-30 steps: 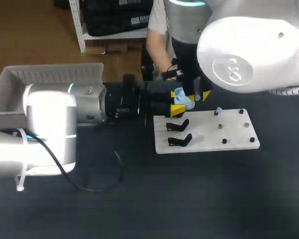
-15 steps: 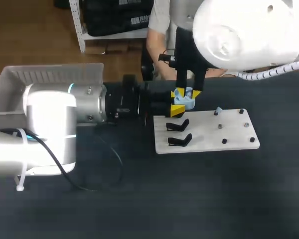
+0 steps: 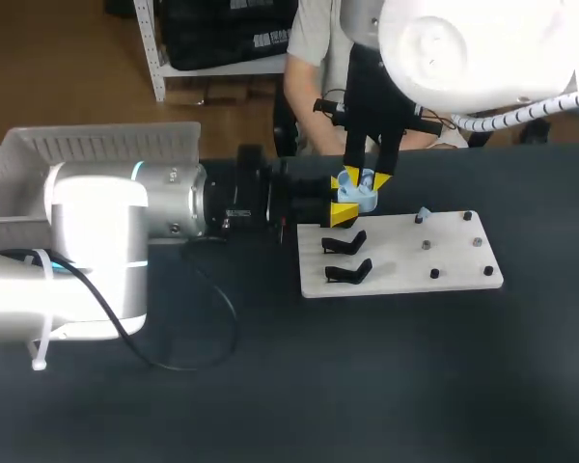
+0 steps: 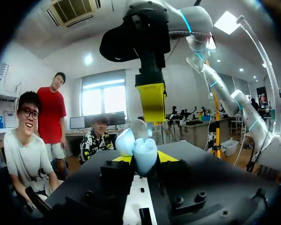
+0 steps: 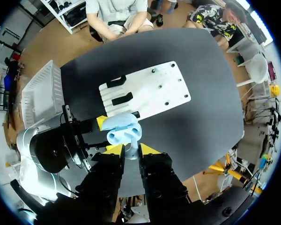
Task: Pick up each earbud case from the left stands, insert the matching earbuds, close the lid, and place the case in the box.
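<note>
Currently the case (image 4: pixel 139 151), pale blue with its lid up, is off the stands and in the air over the far edge of the board (image 3: pixel 405 253), clamped from both sides by the left gripper (image 3: pixel 343 209). Straight above it the right gripper (image 3: pixel 365 180) points down, its fingers pinched nearly together on what looks like an earbud (image 5: pixel 130 149), which sits at or just inside the mouth of the case.

I judge the step in hand to be the insertion, about midway through this case's cycle. Next the bud needs a short, straight press into its seat, then a release and a lift clear of the lid; tilting it could jam it or shove the case in the left grip.

A second earbud (image 3: pixel 423 213) waits on a peg of the board, well apart from the case. Two black stands (image 3: pixel 344 242) lie well below the grippers, so there is still space to drop lower. The board rests on a dark table (image 3: pixel 367 386), and the box (image 3: pixel 39 159) sits far off to the left, behind the left arm.
</note>
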Available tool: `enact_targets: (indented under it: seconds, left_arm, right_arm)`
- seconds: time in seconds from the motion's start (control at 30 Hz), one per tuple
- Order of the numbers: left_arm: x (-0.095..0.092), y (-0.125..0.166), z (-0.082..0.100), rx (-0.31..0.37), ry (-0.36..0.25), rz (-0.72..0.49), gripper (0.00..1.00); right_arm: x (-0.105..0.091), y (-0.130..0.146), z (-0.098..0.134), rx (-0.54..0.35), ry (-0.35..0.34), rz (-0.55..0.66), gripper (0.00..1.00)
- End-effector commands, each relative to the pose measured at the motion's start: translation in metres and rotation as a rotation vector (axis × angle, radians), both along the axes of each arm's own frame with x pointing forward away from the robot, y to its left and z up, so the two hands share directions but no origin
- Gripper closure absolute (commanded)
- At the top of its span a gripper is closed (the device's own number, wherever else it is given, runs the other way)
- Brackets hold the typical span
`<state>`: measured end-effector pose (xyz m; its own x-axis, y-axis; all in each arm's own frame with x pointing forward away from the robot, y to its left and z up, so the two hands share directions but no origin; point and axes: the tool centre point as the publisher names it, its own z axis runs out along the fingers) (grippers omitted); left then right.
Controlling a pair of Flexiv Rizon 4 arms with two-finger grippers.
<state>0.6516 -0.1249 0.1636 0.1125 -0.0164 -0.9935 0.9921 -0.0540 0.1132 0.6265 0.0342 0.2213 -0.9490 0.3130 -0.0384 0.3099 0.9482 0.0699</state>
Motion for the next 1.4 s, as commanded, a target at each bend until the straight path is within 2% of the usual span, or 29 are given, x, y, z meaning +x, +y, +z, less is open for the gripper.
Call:
enact_targets:
  seconds: [0.03, 0.1, 0.23, 0.33, 0.63, 1.4]
  left_arm:
    - [0.001, 0.000, -0.001, -0.003, -0.001, -0.001, 1.00]
    - [0.001, 0.000, -0.001, -0.003, -0.001, -0.001, 1.00]
    - [0.001, 0.000, -0.001, -0.003, -0.001, -0.001, 1.00]
    - [0.001, 0.000, -0.001, -0.003, -0.001, -0.001, 1.00]
    - [0.001, 0.000, -0.001, -0.003, -0.001, -0.001, 1.00]
    - [0.001, 0.000, -0.001, -0.003, -0.001, -0.001, 1.00]
  right_arm:
    - [0.000, 0.000, 0.000, -0.001, -0.001, -0.001, 1.00]
    - [0.000, 0.000, 0.000, -0.001, -0.001, -0.001, 1.00]
    - [0.006, 0.002, 0.005, -0.008, -0.052, -0.064, 1.00]
    - [0.007, 0.000, 0.005, -0.049, -0.005, -0.145, 1.00]
    - [0.002, -0.004, 0.002, -0.076, 0.017, -0.255, 1.00]
    - [0.014, 0.008, 0.000, -0.090, 0.043, -0.285, 1.00]
